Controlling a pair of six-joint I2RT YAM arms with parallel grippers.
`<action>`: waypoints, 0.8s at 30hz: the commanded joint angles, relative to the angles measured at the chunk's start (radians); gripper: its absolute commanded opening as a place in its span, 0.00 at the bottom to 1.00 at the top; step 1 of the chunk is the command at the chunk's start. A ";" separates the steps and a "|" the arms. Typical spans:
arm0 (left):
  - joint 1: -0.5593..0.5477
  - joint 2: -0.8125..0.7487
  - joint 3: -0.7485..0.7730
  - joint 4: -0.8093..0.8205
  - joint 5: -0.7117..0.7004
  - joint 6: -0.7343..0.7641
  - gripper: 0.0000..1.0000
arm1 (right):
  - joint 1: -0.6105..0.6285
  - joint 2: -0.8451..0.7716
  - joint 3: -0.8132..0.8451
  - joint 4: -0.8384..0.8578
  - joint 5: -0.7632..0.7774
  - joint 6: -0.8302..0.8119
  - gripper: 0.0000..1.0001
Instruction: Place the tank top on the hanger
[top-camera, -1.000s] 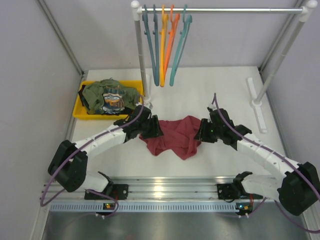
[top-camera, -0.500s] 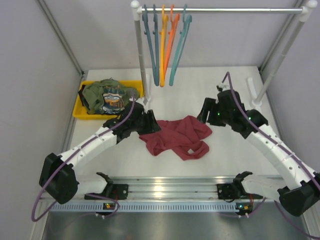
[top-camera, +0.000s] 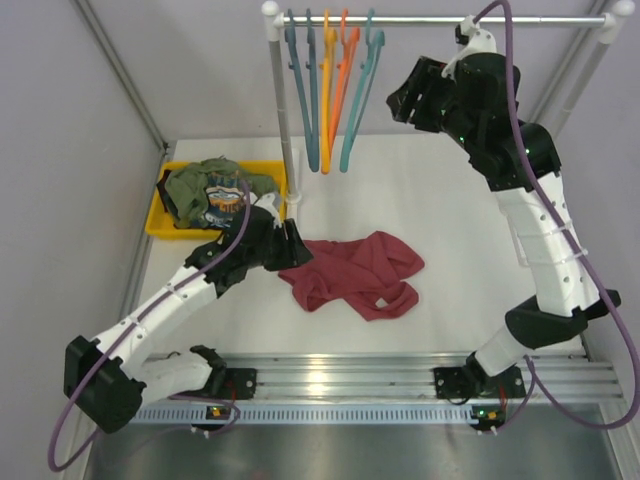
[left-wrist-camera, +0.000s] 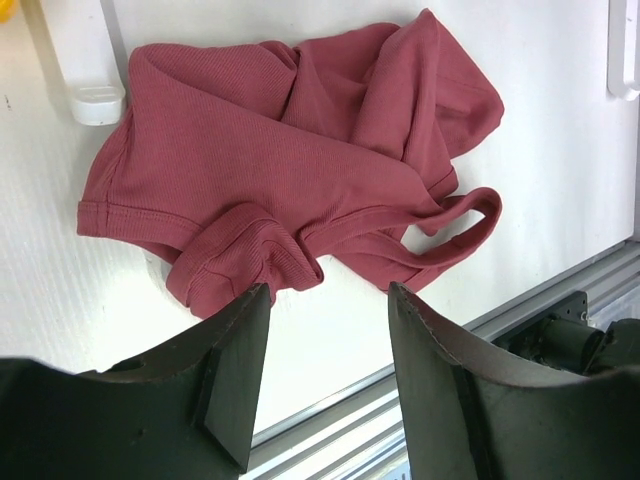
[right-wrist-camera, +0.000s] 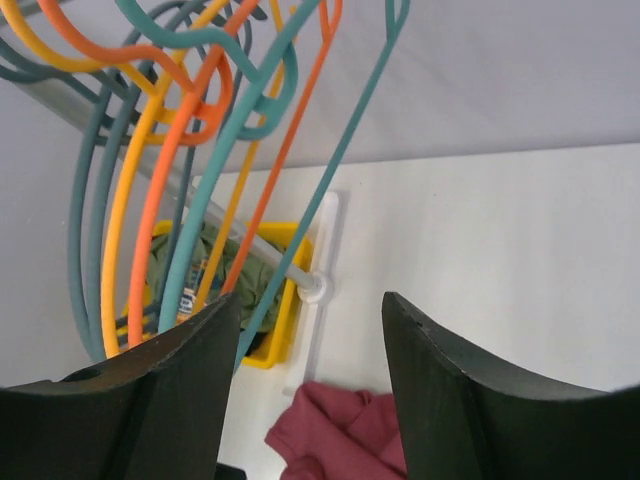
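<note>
While the yellow bin (top-camera: 158, 222) at far left holds a crumpled green shirt (top-camera: 215, 190), the left claw (top-camera: 298, 250) sits low just right of it, over the table (top-camera: 450, 200). From the left wrist view its 2 fingers are spread fairly wide with nothing between them, hanging over the near hem of the tank top (top-camera: 355, 272). They're not touching the fabric.

The tank top itself is lying bunched up on the table about mid-way between the arms, with 1 strap looped out toward the near rail side.

Above and behind that, 5 hangers hang off the rail (top-camera: 420, 19): 2 slate-blue, 1 yellow, 1 orange, then the teal hanger (top-camera: 362, 95) as the rightmost.

The right claw (top-camera: 398, 100) is way up by the rail, just right of the teal hanger. It's spread wide too, gripping nothing, and not touching the hanger as far as I can see.
</note>
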 joint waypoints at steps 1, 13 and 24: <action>0.007 -0.039 0.017 -0.025 -0.016 0.022 0.56 | -0.007 0.036 0.077 0.037 0.013 -0.030 0.59; 0.010 -0.070 -0.002 -0.033 -0.022 0.019 0.57 | 0.144 0.120 0.143 0.143 0.199 -0.090 0.71; 0.015 -0.079 -0.010 -0.047 -0.030 0.022 0.57 | 0.243 0.168 0.152 0.137 0.375 -0.169 0.71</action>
